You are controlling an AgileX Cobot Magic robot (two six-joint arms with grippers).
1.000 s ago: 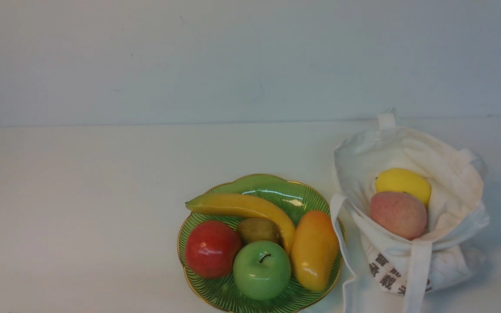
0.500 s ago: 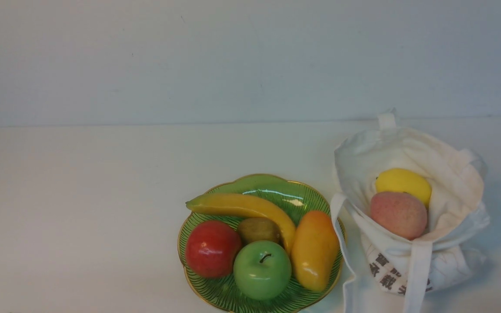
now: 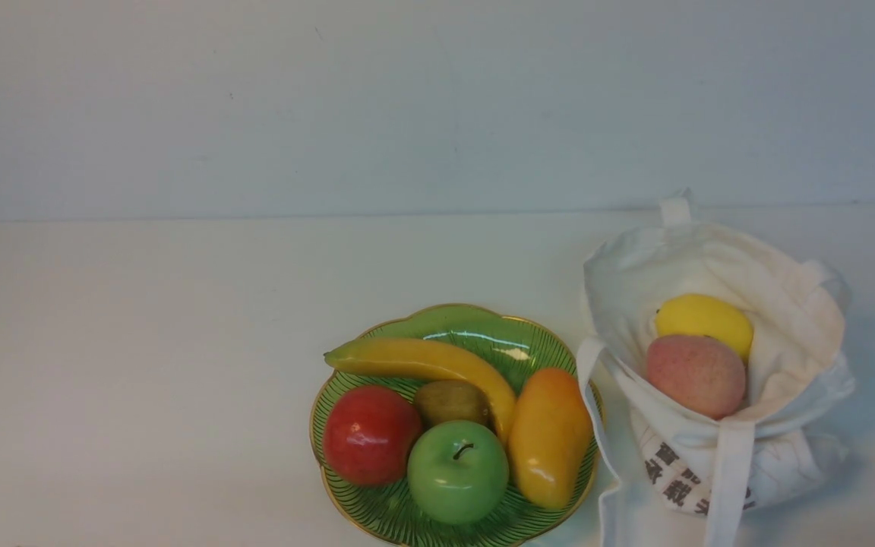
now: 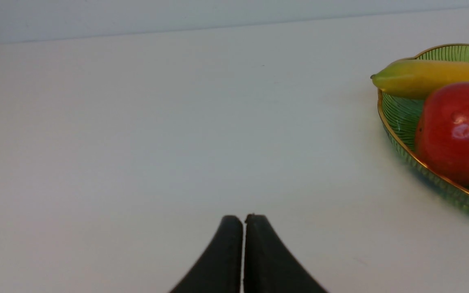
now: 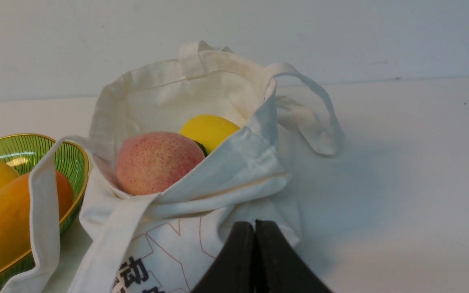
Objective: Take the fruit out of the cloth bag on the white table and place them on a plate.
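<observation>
The off-white cloth bag [image 3: 718,357] stands open at the right of the white table [image 3: 179,319], holding a yellow lemon [image 3: 705,320] and a pinkish peach-like fruit [image 3: 696,375]. The green gold-rimmed plate [image 3: 475,327] beside it carries a small olive-brown kiwi [image 3: 450,402] among other fruit. Neither arm shows in the front view. My right gripper [image 5: 255,223] is shut and empty, close to the printed side of the bag [image 5: 185,228], with the peach-like fruit [image 5: 157,162] and lemon [image 5: 208,129] beyond. My left gripper [image 4: 244,217] is shut over bare table, apart from the plate [image 4: 401,118].
On the plate also lie a banana [image 3: 422,363], a red apple [image 3: 371,434], a green apple [image 3: 457,471] and an orange-yellow mango [image 3: 549,435]. A bag strap [image 3: 595,410] drapes against the plate's right rim. A pale wall backs the table.
</observation>
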